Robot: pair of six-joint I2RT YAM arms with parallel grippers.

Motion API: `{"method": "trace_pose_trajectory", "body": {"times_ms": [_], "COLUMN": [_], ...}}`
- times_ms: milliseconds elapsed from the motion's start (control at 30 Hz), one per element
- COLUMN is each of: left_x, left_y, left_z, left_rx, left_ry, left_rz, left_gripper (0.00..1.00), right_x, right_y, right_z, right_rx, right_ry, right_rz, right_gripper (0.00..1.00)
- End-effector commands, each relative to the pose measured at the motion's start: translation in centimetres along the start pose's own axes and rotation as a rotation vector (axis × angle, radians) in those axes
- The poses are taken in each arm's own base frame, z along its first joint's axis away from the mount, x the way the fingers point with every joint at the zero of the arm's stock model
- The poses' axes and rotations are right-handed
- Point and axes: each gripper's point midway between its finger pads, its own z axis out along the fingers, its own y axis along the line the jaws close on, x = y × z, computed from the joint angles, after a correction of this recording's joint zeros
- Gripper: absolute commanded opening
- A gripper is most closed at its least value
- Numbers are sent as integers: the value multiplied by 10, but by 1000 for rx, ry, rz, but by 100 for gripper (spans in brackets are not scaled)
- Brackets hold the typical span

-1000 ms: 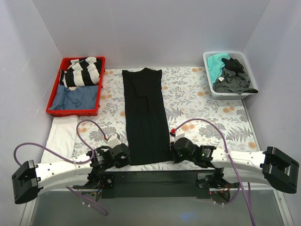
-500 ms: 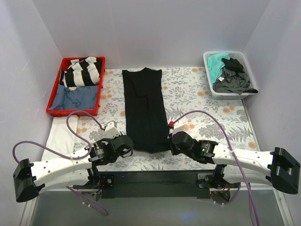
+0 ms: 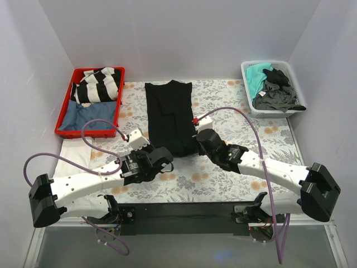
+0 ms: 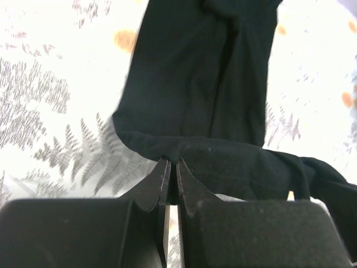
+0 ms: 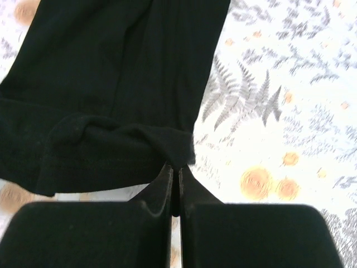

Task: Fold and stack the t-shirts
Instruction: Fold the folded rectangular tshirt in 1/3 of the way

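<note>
Hem [image 3: 178, 149] of black t-shirt [image 3: 169, 109] farther forward.

No readable text, labels, brands, numbers or signs appear in any view.

Left gripper [image 4: 170, 167]: we are reaching forward and inward, arm raised, fingers pinching closed on the black t-shirt [image 3: 167, 111]. Right gripper [image 5: 174, 170]: we are mirroring that reach, fingers likewise clamping its hem.
</note>
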Motion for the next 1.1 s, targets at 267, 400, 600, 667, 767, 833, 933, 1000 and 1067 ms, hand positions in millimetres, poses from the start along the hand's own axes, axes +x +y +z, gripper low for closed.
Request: {"method": "trace_pose_trajectory", "body": {"times_ms": [267, 400, 600, 667, 767, 833, 933, 1000, 1067], "left_x": [-60, -70, -66, -59, -63, -64, -62, -64, -65], "left_y": [-28, -29, -31, -26, -23, -18, -15, -13, -15], "left_z": [84, 121, 169, 182, 197, 208, 222, 229, 237], "left_rx": [-76, -92, -136, -161, -174, -194, -205, -210, -213], "left_ry": [-194, -172, -130, -114, -109, -103, -90, -85, -80], "left_rz": [-237, -209, -171, -154, -165, -166, -163, -172, -168], "left_gripper": [0, 0, 0, 0, 0, 0, 0, 0, 0], "right_x": [-75, -72, -76, -84, -87, -80, -80, -79, -79], "right_y": [-9, -13, -19, -24, -26, -26, -31, -35, -38], "right_z": [60, 85, 118, 127, 144, 156, 172, 183, 190], "right_rx": [-53, -64, -78, -72, -85, -95, -97, -93, -94], "right_ry": [-117, -81, -51, -59, -48, -22, -9, 7, 19], "right_rz": [-26, -28, -16, -6, 3, 3, 15, 27, 38], "right_gripper": [1, 1, 1, 1, 1, 1, 1, 1, 1]}}
